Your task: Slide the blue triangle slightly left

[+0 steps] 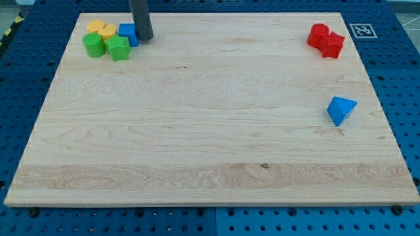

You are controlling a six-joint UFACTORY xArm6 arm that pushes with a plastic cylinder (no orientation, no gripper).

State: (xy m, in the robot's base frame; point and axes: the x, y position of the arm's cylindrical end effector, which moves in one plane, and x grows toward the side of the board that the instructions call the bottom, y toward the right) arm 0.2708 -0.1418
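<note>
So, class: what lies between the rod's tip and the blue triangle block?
Nothing: from my tip to the blue triangle block, the camera view shows bare wooden board.

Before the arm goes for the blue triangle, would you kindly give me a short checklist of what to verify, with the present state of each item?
1. Blue triangular block in plain view, near the wooden board's right edge: ok.
2. My tip placed on the triangle's right side for a leftward push: not ok; it sits at the view's top left, against the small blue block.
3. Board left of the triangle free of other blocks: ok.
4. Two red blocks clear of the push line, above the triangle: ok.
5. Green and yellow blocks at top left safe when the tip leaves: cannot tell; they are tightly clustered beside it.
</note>
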